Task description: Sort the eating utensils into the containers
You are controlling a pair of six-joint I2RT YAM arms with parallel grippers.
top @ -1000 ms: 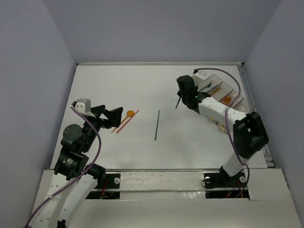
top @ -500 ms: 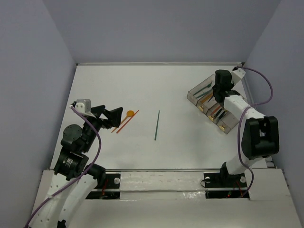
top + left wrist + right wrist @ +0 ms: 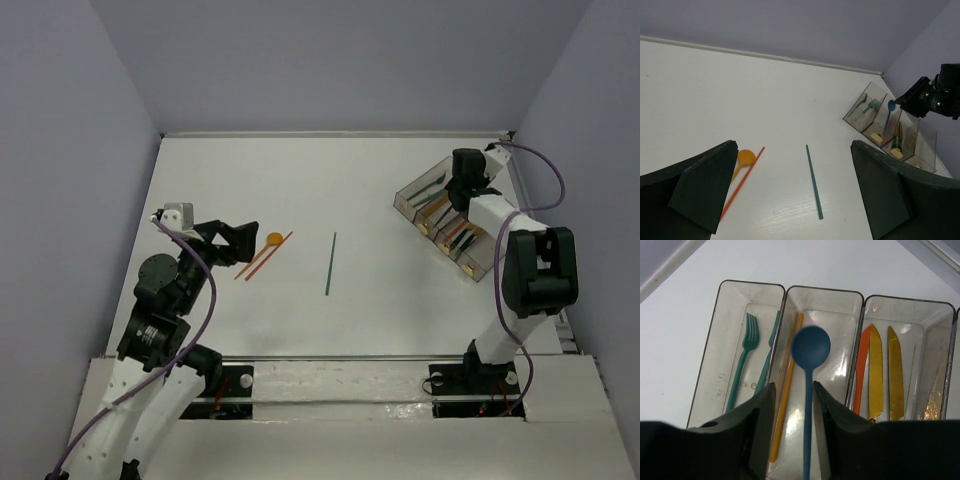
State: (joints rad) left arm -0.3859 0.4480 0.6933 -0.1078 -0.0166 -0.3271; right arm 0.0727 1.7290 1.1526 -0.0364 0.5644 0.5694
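Eating utensils (image 3: 895, 375) are mostly sorted: teal forks (image 3: 742, 365), yellow handles (image 3: 785, 390) and orange and yellow knives (image 3: 864, 370) lie in separate bins of the containers (image 3: 856, 292). The teal spoon (image 3: 810, 347) hangs over the 2nd bin, between the jaws of the right claw (image 3: 792, 387), which stand wider than its handle. You have 3 left on the worktop (image 3: 400, 300): orange spoon (image 3: 274, 239), red stick (image 3: 268, 256), dark green stick (image 3: 330, 264). The left claw (image 3: 794, 165), spread apart, hovers near them.

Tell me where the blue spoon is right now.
In the right wrist view the blue spoon shows between the fingers of the right gripper, over the second bin from the picture's left, between the teal forks and the knives.
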